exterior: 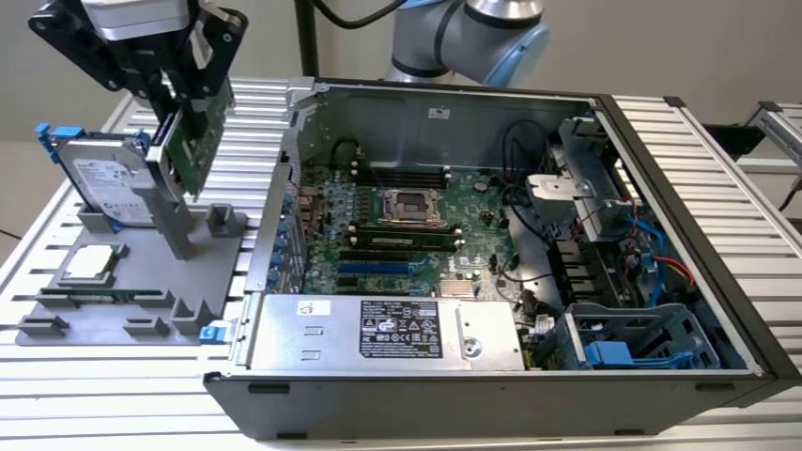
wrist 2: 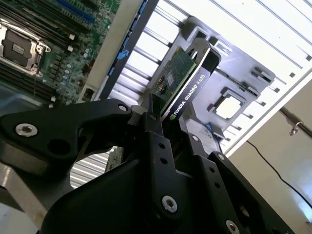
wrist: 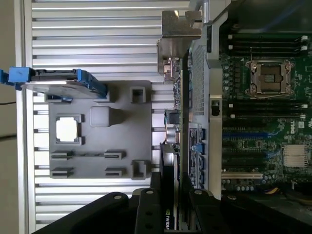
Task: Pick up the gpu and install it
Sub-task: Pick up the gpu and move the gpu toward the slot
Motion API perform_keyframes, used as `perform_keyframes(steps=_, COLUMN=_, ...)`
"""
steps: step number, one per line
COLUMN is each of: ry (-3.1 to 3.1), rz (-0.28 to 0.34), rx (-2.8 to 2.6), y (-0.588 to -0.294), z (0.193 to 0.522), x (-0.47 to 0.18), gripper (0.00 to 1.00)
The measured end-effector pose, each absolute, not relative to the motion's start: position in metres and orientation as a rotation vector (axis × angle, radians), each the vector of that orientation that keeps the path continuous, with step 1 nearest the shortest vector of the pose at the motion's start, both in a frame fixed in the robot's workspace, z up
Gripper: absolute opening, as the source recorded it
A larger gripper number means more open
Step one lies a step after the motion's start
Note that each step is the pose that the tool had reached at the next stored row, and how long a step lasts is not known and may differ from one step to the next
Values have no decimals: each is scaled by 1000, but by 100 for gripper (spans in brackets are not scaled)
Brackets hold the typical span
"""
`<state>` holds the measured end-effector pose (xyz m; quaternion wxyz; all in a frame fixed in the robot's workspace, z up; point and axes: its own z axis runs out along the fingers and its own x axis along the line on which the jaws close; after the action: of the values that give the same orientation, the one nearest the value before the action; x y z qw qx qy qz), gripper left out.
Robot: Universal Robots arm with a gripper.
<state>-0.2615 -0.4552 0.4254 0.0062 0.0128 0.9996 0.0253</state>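
Tool (wrist 2: 168,122) clenched on gpu (wrist 2: 178,73), held aloft between grey fixture tray (exterior: 150,282) and open computer case (exterior: 501,404), over slatted metal table (exterior: 100,395).

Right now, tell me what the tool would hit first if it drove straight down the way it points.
The tool points down, shut on the gpu, so the card leads. Below it looks to be the slatted table between the gray fixture and case wall; depth is unclear.
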Motion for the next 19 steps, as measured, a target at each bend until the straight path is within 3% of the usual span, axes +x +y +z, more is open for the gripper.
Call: perform_keyframes(steps=19, ry=3129, rz=79, rx=40, y=-455, z=425, x=-226, gripper=0)
